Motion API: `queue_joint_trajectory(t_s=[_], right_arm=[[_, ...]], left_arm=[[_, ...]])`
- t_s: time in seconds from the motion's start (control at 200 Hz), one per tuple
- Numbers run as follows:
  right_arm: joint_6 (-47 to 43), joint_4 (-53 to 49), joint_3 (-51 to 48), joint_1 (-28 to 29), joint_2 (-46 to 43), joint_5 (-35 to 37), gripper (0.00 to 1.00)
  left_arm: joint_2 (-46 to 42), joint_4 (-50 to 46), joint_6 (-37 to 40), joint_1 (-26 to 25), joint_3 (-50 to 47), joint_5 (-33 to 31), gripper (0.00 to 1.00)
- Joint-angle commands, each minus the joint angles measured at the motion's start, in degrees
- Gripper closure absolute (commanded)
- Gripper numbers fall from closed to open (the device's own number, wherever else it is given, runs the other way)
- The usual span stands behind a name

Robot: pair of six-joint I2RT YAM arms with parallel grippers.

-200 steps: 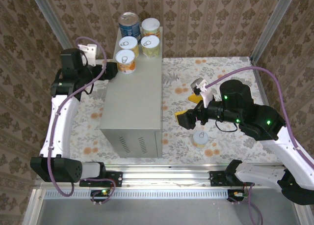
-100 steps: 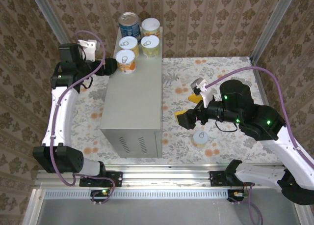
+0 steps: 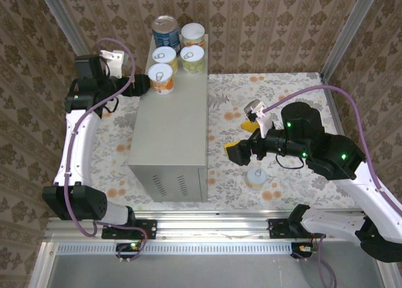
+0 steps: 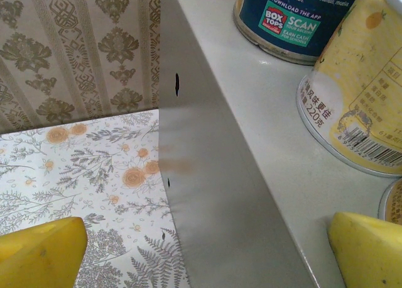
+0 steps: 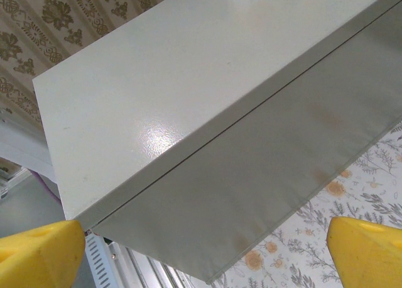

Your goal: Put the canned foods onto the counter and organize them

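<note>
The counter (image 3: 173, 124) is a tall grey metal box left of centre. At its far end stand a blue-labelled can (image 3: 164, 29) and several yellow-labelled cans, the nearest (image 3: 161, 78) at the left edge. One more pale-lidded can (image 3: 255, 177) sits on the floral floor. My left gripper (image 3: 139, 85) is open, straddling the counter's left top edge beside that nearest can. The left wrist view shows the blue can (image 4: 295, 17), a yellow can (image 4: 358, 93) and nothing between the jaws of the gripper (image 4: 204, 263). My right gripper (image 3: 240, 137) is open above the floor, facing the counter's right side (image 5: 251, 193), just beyond the floor can.
Patterned walls close in the back and both sides. An aluminium rail (image 3: 213, 228) runs along the near edge by the arm bases. The near half of the counter top (image 5: 157, 93) is bare. Floral floor lies open right of the counter.
The left wrist has barely moved, its gripper still beside the nearest yellow can. The right arm and all cans have stayed put.
</note>
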Motion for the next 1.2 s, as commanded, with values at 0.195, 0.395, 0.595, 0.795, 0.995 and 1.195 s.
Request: queue_joint_trajectory(t_s=[0.195,0.395,0.595,0.795,0.995,1.195], right_arm=[[0.83,-0.02,0.56,0.33,-0.1,-0.52,0.0],[0.73,-0.23,1.18,0.29,0.65,-0.69,0.0],[0.51,-0.37,1.31,0.34,0.78,-0.74,0.0],[0.38,-0.37,1.21,0.35,0.69,-0.69,0.0],[0.29,-0.37,1.08,0.4,0.69,-0.6,0.0],[0.47,-0.37,0.63,0.29,0.43,-0.54,0.0]], left_arm=[[3.36,-4.72,2.22,-0.57,0.31,-0.84,0.0],[3.72,-4.61,2.1,-0.77,0.39,-0.39,0.0],[4.14,-4.71,2.09,-1.01,0.64,-0.39,0.0],[4.58,-4.76,2.1,-1.04,1.08,-0.21,0.0],[4.69,-4.99,2.19,-1.37,1.02,-0.43,0.0],[4.83,-4.82,2.14,-1.43,0.84,-0.3,0.0]])
